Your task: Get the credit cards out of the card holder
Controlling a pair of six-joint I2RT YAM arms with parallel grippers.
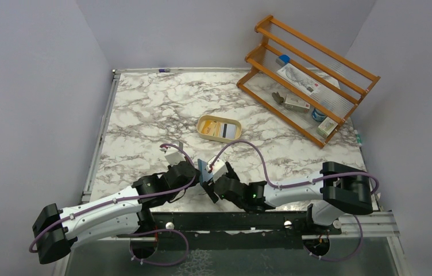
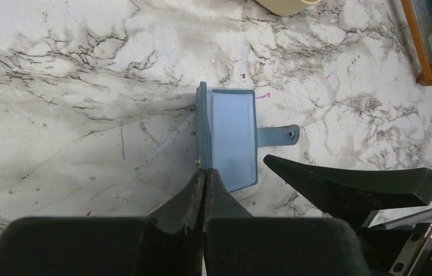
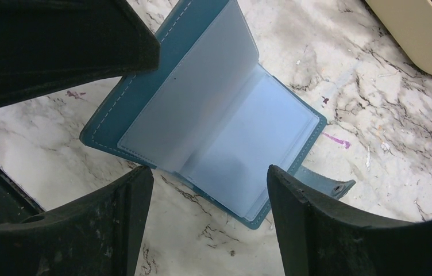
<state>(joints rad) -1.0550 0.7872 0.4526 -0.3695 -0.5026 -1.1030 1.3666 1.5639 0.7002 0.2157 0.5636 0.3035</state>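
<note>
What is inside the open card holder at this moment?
The card holder shows only pale blue pockets, with no card visible. Whatever lies behind the front ones is covered.

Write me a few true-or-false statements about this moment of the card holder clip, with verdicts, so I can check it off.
1. The left gripper is shut on one cover of the card holder. True.
2. The right gripper is clamped on a card. False: its jaws stand open by the holder and grip nothing.
3. Some cards lie in the tan dish. True.
4. The card holder is folded shut with its snap tab fastened. False: it is spread open, its pale pockets showing, and the tab sticks out loose.
5. The wooden rack is bare. False: several small items sit on it.
</note>
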